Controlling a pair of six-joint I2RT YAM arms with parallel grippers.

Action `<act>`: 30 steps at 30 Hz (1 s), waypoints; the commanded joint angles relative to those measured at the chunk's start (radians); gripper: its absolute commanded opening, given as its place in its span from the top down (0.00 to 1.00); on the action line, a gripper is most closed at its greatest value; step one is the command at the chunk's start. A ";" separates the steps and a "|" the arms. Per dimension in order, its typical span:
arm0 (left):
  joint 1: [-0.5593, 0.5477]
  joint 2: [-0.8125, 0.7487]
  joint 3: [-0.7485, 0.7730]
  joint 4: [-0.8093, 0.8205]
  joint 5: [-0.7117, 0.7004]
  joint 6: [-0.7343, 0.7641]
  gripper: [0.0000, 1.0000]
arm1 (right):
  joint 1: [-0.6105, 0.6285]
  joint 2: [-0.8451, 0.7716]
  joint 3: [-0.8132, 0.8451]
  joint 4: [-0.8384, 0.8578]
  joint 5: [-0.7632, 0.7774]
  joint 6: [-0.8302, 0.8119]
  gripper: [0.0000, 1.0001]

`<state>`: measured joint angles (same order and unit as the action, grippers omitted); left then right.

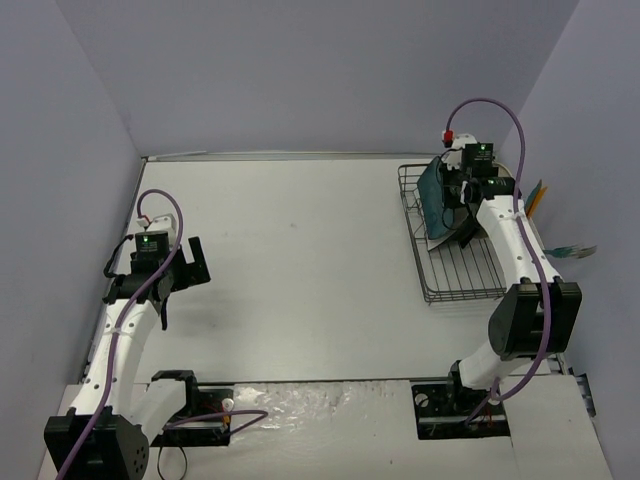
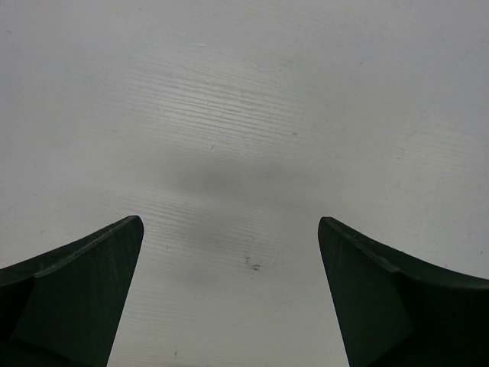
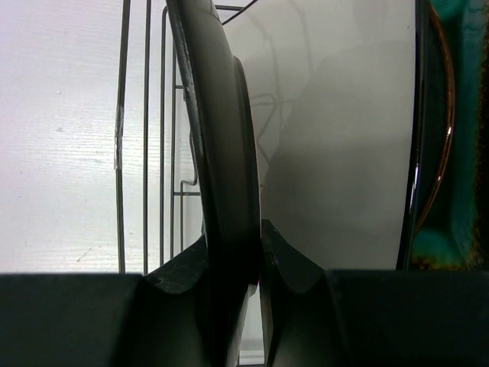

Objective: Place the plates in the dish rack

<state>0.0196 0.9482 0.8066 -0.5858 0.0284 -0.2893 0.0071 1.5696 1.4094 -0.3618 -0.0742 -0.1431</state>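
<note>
We log the right fingers [image 3: 294, 264] pinched on the rim of a dark plate [image 3: 221, 153] — it stands on edge in the dish rack [image 1: 465, 296], far right of the tabletop [image 1: 300, 250], beside a teal-centred plate [image 3: 451, 153]. The left fingers [image 2: 76, 290] gape wide over the tabletop, holding nothing.

Two arms [image 1: 125, 330], one dish rack [image 1: 460, 282], three plates [image 3: 221, 153]

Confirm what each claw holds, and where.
Right claw pinches a dark plate by its rim, edge-on at the dish rack. Left claw open, holding nothing.
</note>
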 commanded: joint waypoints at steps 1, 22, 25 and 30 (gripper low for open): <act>0.002 -0.005 0.031 0.044 -0.004 0.016 0.03 | -0.002 0.031 0.066 0.110 0.000 0.022 1.00; 0.002 -0.005 0.032 0.043 -0.002 0.016 0.03 | -0.002 0.157 0.152 0.079 0.027 0.060 0.68; 0.002 -0.010 0.031 0.041 -0.001 0.016 0.03 | -0.001 0.141 0.157 0.076 0.026 0.062 0.55; 0.001 -0.025 0.031 0.038 0.004 0.014 0.03 | -0.002 0.081 0.160 0.073 0.027 0.062 0.45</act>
<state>0.0196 0.9463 0.8066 -0.5860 0.0288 -0.2890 0.0051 1.7438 1.5150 -0.3369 -0.0571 -0.0823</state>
